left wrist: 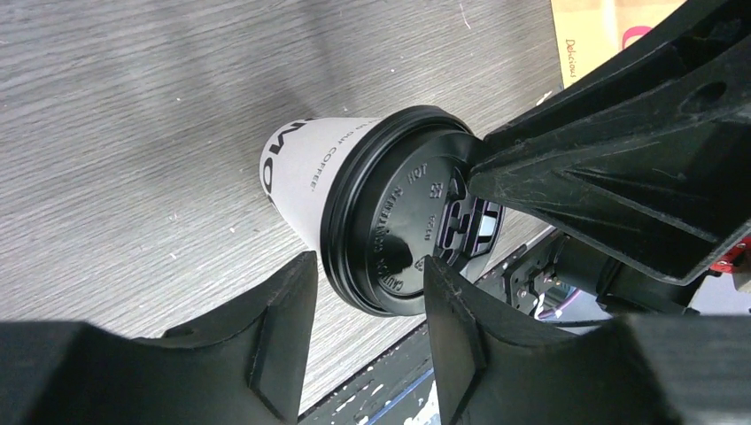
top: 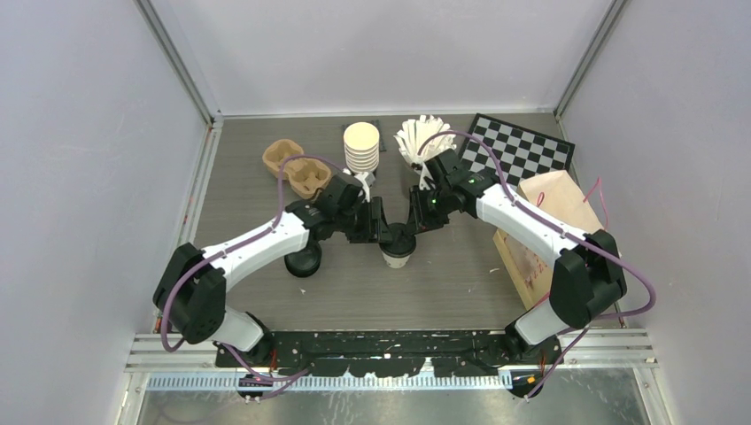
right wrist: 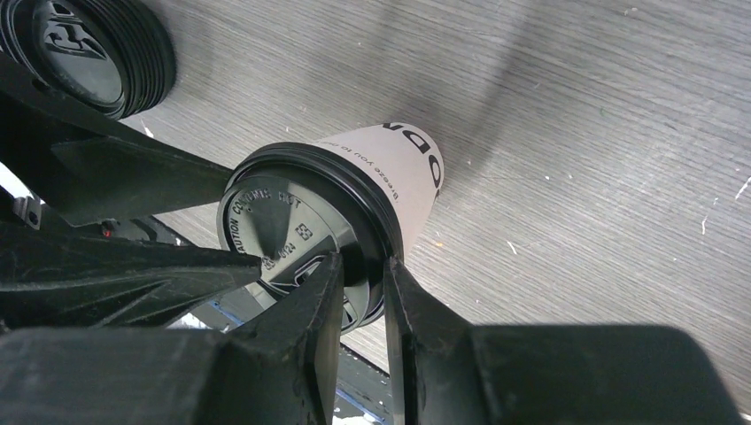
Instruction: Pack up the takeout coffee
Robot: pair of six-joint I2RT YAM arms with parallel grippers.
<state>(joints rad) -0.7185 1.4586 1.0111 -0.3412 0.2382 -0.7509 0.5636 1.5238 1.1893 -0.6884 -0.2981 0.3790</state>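
The coffee cup (top: 397, 256) stands upright on the table (top: 460, 283), between your 2 arms. Your right gripper (right wrist: 363, 263) is pinched narrow on the rim of its black lid (right wrist: 283, 221). Your left gripper (left wrist: 370, 266) straddles that rim about half spread, not clamped. Thin paper likely crushes easily, and a lid can pop off, so grip the wall just below the rim, gently.

Checkerboard (top: 518, 149), brown bag (top: 549, 221), cup stack (top: 361, 146) and carrier (top: 295, 166) lie about.
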